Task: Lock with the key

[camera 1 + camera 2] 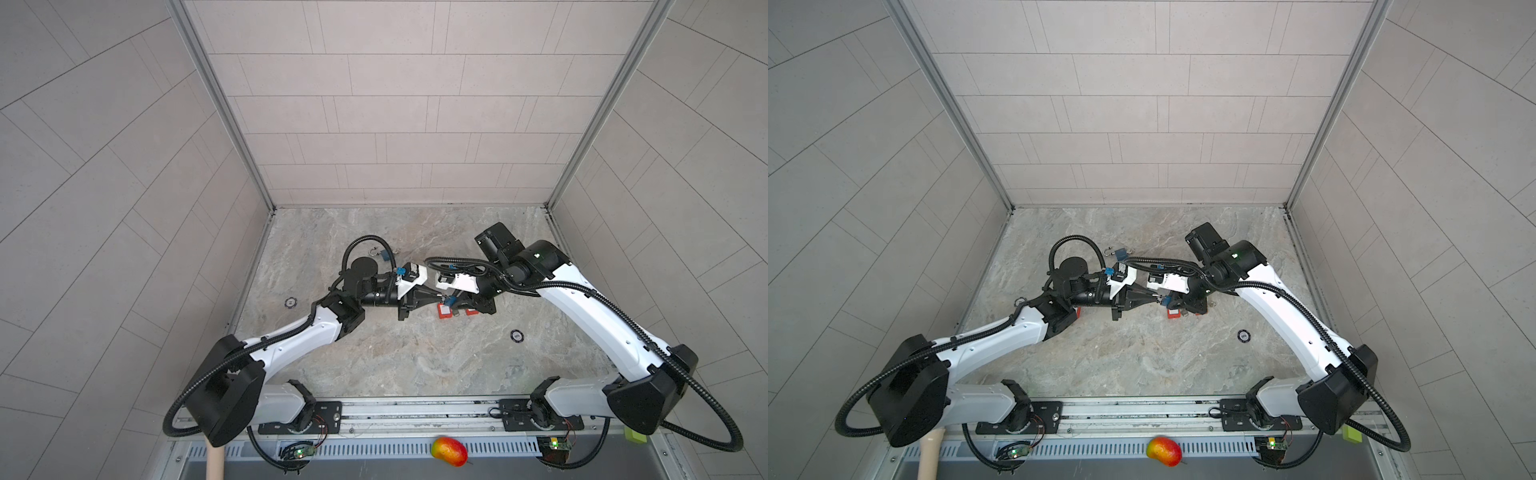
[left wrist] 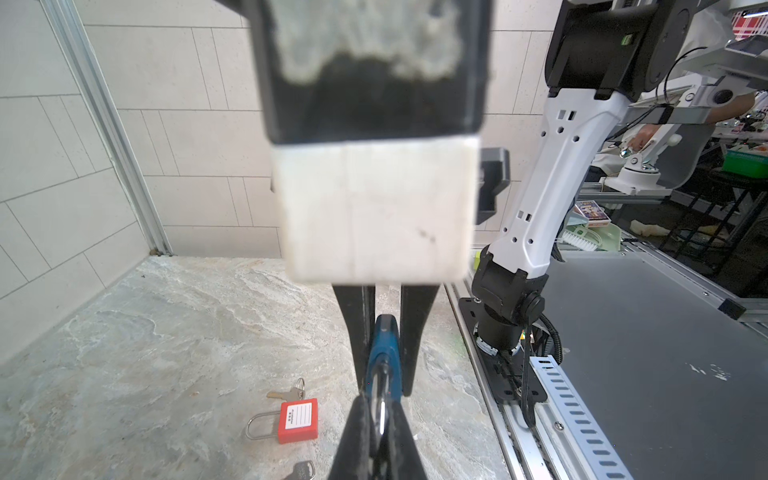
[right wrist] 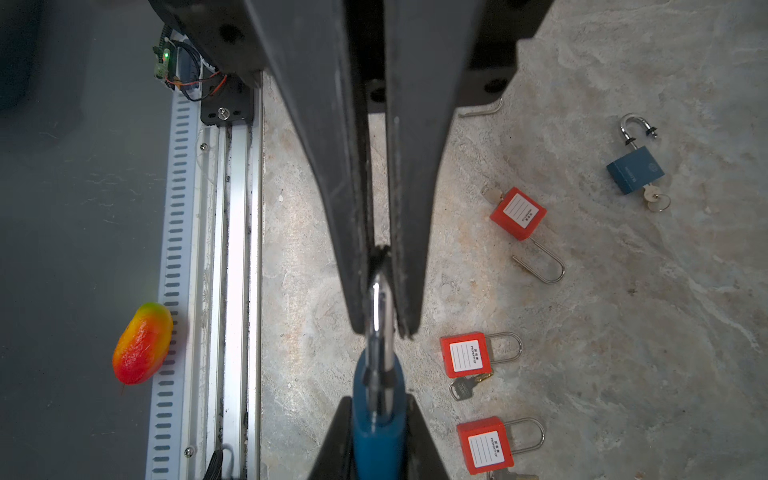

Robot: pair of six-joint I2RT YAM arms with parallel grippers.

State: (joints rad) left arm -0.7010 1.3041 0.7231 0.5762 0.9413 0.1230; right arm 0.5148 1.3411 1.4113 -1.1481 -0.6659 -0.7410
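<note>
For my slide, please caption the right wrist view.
Right tool holds the body of a blue padlock whose shackle left tool pinches.

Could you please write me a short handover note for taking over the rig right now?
Left gripper: shut on the shackle of the blue padlock, held above the table.
Right gripper: closed on that padlock's body.
Done: padlock lifted, gripped from both ends.
To do: neither gripper holds a key; whether the shackle is latched cannot be seen. A second blue padlock lies open, key inserted.
</note>
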